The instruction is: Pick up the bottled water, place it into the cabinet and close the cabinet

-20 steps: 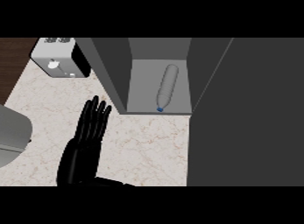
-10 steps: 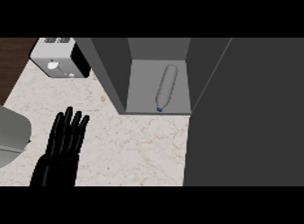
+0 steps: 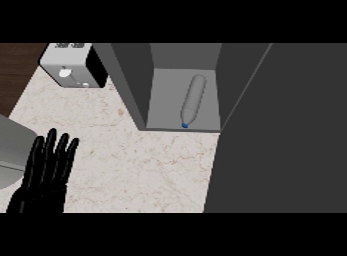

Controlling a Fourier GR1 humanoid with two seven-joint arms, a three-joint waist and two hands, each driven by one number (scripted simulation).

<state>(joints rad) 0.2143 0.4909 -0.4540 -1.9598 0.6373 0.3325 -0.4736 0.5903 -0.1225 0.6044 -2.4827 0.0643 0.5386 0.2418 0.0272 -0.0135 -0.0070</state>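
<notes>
1. We see the bottled water (image 3: pixel 193 100) lying on its side inside the cabinet (image 3: pixel 183 125): clear, slim, blue cap toward the front.
2. We see the left hand (image 3: pixel 46 170) over the counter (image 3: pixel 139 160), fingers straight, holding nothing.

left hand (image 3: pixel 44 172) drawn back toward lower-left edge, fingers straight

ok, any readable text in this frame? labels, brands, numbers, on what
None readable.
bottled water: lying in the open cabinet, blue cap toward the front edge; no label text shows.
toaster: white front with a round knob, no markings to read.
grey appliance at the left edge: plain surface, no text.
counter and left hand: no signs or numbers.
</notes>
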